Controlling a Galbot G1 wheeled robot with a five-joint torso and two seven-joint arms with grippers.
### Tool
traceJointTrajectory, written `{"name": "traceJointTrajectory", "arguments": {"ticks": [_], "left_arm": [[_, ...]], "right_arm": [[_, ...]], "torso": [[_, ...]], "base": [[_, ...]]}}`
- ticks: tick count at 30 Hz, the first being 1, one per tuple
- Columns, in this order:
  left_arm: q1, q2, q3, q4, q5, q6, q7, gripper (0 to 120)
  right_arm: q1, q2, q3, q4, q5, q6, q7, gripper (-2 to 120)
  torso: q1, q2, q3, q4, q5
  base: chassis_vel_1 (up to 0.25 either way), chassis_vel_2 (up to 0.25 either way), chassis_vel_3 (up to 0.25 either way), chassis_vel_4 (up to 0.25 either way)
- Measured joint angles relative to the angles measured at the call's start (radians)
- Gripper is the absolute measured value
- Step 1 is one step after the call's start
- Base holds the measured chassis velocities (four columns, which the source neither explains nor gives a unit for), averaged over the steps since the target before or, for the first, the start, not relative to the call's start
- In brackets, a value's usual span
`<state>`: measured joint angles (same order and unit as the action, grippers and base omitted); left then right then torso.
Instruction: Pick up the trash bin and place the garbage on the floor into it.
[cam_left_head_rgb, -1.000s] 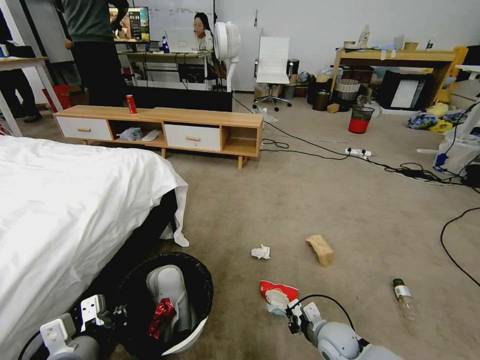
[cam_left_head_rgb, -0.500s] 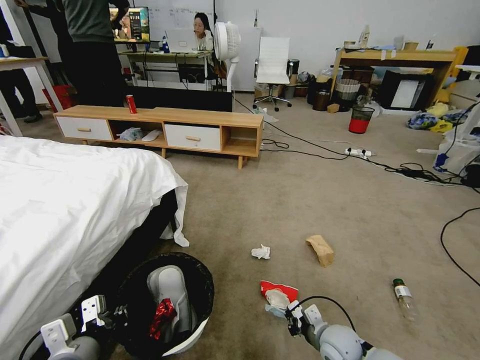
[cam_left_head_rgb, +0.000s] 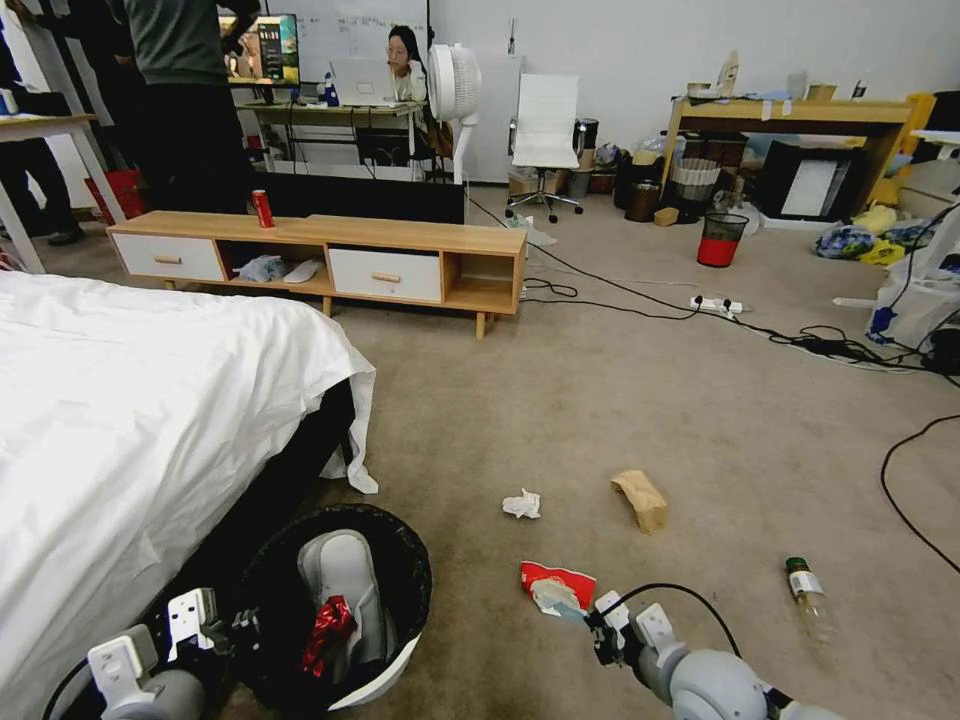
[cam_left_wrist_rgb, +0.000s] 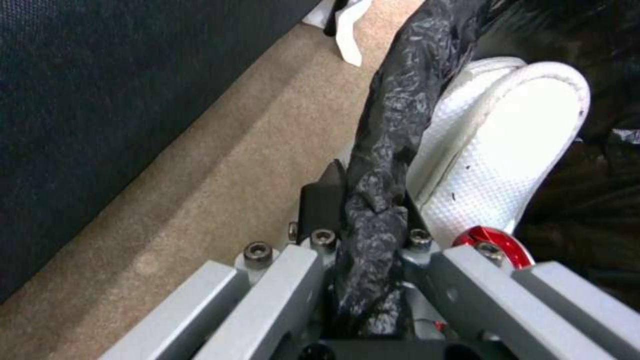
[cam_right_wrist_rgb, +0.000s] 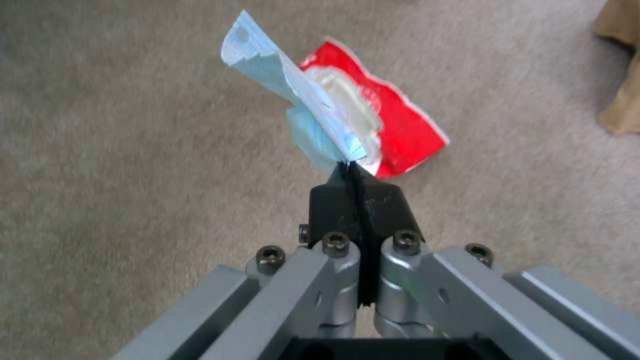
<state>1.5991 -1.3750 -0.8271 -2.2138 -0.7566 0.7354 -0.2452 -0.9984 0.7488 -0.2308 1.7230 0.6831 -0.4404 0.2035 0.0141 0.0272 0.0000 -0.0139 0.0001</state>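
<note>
Looking at your trash bin (cam_left_head_rgb: 400, 665), lower left of the head frame by the bed (cam_left_head_rgb: 130, 420), it's got a white slipper (cam_left_head_rgb: 340, 580) and crushed red can (cam_left_head_rgb: 325, 625) inside, left gripper (cam_left_wrist_rgb: 363, 210) clamped on its black-bagged rim, right gripper (cam_right_wrist_rgb: 353, 187) pinched shut on the light-blue scrap by the red-and-white wrapper (cam_right_wrist_rgb: 393, 125) bottom center.

Head view looks from high up, forward and down across the carpet (cam_left_head_rgb: 600, 420), wide, bed at its left, desks far back. Left wrist view sits right behind the left gripper (cam_left_wrist_rgb: 363, 200), very close, looking along it at the trash bin (cam_left_wrist_rgb: 400, 115) rim; head view shares that bin (cam_left_head_rgb: 400, 560). Right wrist view sits behind the right gripper (cam_right_wrist_rgb: 353, 172), close over carpet, facing the red-and-white wrapper (cam_right_wrist_rgb: 373, 125), shared with head view (cam_left_head_rgb: 555, 585).
</note>
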Motion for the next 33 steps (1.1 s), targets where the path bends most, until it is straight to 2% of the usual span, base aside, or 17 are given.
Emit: {"name": "traceJointTrajectory", "arguments": {"ticks": [5, 19, 26, 28, 33], "left_arm": [[0.005, 0.002, 0.000, -0.006, 0.000, 0.000, 0.001, 2], [0.008, 0.020, 0.006, -0.023, -0.023, 0.000, -0.002, 2], [0.009, 0.028, 0.012, -0.030, -0.028, 0.000, -0.003, 2], [0.009, 0.027, 0.016, -0.033, -0.028, 0.000, -0.003, 2], [0.010, 0.025, 0.021, -0.037, -0.027, 0.000, -0.004, 2]], "right_arm": [[-0.009, -0.021, 0.030, 0.030, 0.004, 0.015, 0.002, 0], [-0.001, -0.113, 0.170, 0.225, 0.054, 0.066, -0.004, 0], [0.084, -0.118, 0.191, 0.329, 0.153, 0.071, -0.010, 0], [0.162, -0.112, 0.169, 0.391, 0.208, 0.068, -0.010, 0], [0.252, -0.094, 0.138, 0.457, 0.267, 0.060, -0.006, 0]], "torso": [[0.000, 0.000, 0.000, 0.0001, 0.0001], [0.000, 0.000, 0.000, -0.0001, -0.0001], [0.000, 0.000, 0.000, 0.0001, -0.0002], [0.000, 0.000, 0.000, 0.0000, -0.0002], [0.000, 0.000, 0.000, 0.0001, -0.0003]], "base": [[0.000, 0.000, 0.000, 0.000], [0.000, 0.000, 0.000, 0.000], [0.000, 0.000, 0.000, 0.000], [0.000, 0.000, 0.000, 0.000], [0.000, 0.000, 0.000, 0.000]]}}
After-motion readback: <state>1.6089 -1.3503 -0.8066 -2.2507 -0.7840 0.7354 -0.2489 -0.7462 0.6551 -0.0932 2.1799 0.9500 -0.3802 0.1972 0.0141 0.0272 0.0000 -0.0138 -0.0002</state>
